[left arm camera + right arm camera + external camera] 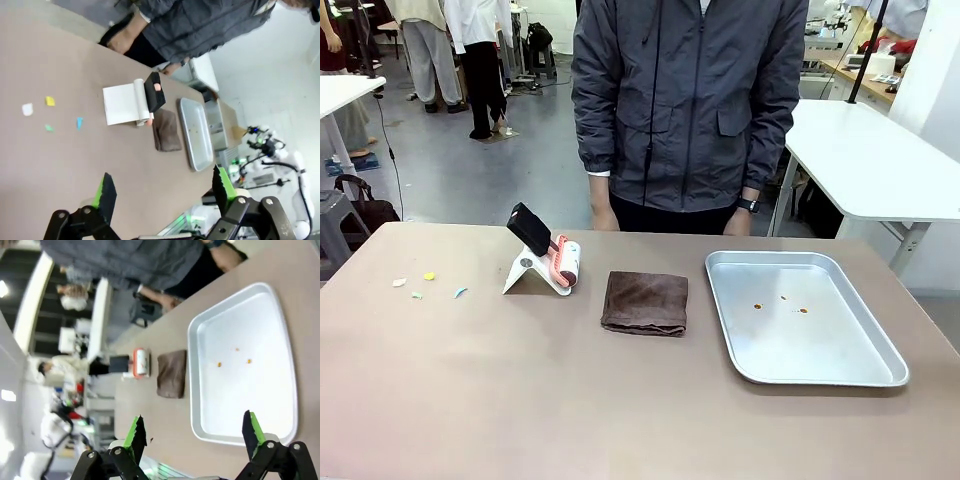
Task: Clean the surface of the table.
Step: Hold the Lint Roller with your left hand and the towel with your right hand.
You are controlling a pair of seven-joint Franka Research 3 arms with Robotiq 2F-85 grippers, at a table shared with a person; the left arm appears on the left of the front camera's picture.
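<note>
The tan-brown table carries several small paper scraps at its left, coloured yellow, white, green and blue; they also lie on the table as scraps in the left wrist view. A folded brown cloth lies mid-table. A lint roller with a black handle rests on a white stand. My left gripper hangs open high above the table. My right gripper is open too, short of the near edge of the steel tray, holding nothing.
The shiny tray at the right holds a few tiny orange crumbs. A person in a grey jacket stands at the far edge with hands at the sides. A white-topped table stands behind on the right.
</note>
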